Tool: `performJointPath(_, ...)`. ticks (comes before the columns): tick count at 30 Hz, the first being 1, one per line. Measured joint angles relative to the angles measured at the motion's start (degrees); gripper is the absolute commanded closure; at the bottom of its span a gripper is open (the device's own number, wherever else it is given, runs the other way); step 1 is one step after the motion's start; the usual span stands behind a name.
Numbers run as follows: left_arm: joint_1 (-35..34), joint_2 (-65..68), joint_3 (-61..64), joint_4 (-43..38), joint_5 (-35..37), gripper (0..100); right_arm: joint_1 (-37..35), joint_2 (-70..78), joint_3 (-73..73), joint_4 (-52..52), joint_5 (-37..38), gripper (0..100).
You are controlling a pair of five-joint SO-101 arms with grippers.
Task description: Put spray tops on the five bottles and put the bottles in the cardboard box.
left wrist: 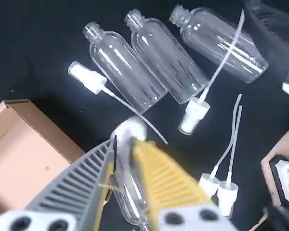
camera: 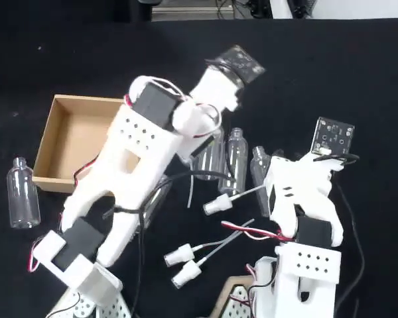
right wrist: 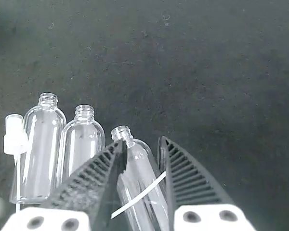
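Left end effector (left wrist: 123,144) grips white spray top. Right end effector (right wrist: 141,143) hovers empty over uncapped bottle (right wrist: 137,173); neighbouring bottles (right wrist: 82,144) just beside it.

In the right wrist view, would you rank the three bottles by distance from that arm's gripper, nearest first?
1. Tilted bottle, right at the right gripper.
2. Middle bottle, beside it.
3. End bottle, farthest out, next to a white spray top.
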Motion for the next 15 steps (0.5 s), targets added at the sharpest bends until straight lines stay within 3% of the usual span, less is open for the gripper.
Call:
performJointPath(2,-0.4,0.0,0.8,0.0,0.0,70,0.0,0.0,0.0,0.0,0.0,90.0)
performJointPath(7,-0.8,-0.8,0.1,0.0,0.0,69,0.0,0.0,0.0,0.0,0.0,90.0)
performJointPath(15,-15.7,-12.5,-2.9,0.2,0.0,69,-1.1,0.0,0.0,0.0,-0.6,89.9)
